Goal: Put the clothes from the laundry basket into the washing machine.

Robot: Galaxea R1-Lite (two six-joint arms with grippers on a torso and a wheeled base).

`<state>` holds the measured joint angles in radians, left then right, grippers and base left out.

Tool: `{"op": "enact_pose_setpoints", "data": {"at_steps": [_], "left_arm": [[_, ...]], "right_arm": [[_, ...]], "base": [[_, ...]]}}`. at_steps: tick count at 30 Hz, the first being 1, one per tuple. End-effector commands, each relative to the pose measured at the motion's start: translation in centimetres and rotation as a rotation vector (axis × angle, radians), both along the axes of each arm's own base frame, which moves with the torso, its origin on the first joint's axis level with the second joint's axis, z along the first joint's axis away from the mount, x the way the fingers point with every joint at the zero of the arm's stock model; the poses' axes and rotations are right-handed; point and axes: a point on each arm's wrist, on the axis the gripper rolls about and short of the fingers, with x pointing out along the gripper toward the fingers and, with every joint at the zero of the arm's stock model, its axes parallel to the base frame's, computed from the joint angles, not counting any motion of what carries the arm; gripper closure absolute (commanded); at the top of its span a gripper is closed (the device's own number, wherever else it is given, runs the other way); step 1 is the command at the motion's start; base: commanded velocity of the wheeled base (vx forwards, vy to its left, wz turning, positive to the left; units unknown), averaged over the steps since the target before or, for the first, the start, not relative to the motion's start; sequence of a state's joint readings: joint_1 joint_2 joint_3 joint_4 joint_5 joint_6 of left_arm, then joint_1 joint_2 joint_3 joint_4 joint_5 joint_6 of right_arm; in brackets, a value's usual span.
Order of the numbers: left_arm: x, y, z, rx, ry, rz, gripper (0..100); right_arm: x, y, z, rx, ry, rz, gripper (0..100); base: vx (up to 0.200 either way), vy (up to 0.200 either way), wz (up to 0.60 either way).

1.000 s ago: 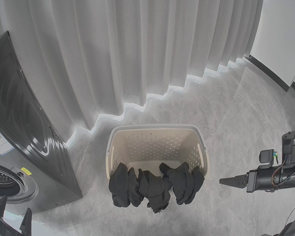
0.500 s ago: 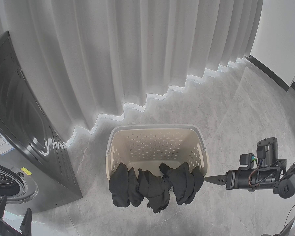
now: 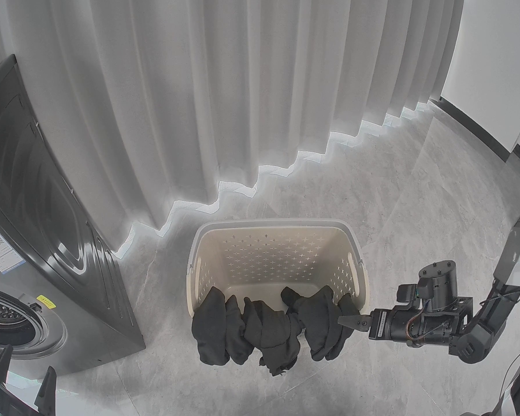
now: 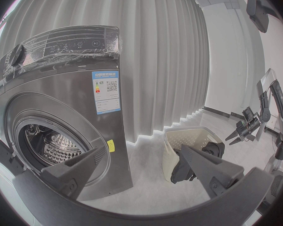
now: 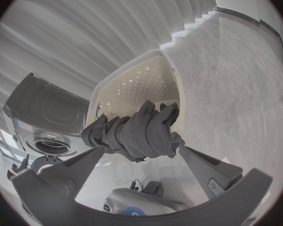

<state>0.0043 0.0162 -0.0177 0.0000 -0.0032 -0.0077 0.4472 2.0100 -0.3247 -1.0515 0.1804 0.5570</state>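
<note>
A beige laundry basket stands on the floor in the middle of the head view. Dark clothes hang in a bunch over its near rim. My right gripper slants down, pointing left, with its tips at the right end of that bunch. In the right wrist view the gripper is open, and the clothes sit just ahead between its fingers. The washing machine stands at the left, its drum open. My left gripper hangs open and empty before the drum.
White curtains hang behind the basket and machine. Grey tiled floor spreads to the right, up to a wall with a dark skirting. The machine's round door stands open near the left gripper.
My right arm has moved down and slightly left, bringing its gripper from right of the basket up to the hanging clothes. The left gripper, basket and clothes have stayed put.
</note>
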Motion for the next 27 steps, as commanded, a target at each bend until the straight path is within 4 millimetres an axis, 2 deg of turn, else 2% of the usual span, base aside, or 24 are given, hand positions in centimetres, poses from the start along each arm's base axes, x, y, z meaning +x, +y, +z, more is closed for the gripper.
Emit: {"op": "enact_pose_setpoints", "data": {"at_steps": [1, 12, 20, 27], "left_arm": [[0.0, 0.0, -0.5, 0.000, 0.005, 0.000, 0], [0.0, 0.0, -0.5, -0.002, 0.005, 0.000, 0], [0.0, 0.0, -0.5, -0.002, 0.005, 0.000, 0], [0.0, 0.0, -0.5, -0.002, 0.005, 0.000, 0]], "right_arm": [[0.3, 0.7, -2.0, -0.025, 0.045, 0.008, 0], [1.2, 1.3, -5.0, -0.040, 0.011, -0.017, 0], [1.4, 1.9, -5.7, -0.020, -0.004, -0.011, 0], [2.0, 2.2, -5.6, -0.004, -0.023, -0.019, 0]], "base": [[0.000, 0.000, 0.00], [0.000, 0.000, 0.00], [0.000, 0.000, 0.00], [0.000, 0.000, 0.00]]}}
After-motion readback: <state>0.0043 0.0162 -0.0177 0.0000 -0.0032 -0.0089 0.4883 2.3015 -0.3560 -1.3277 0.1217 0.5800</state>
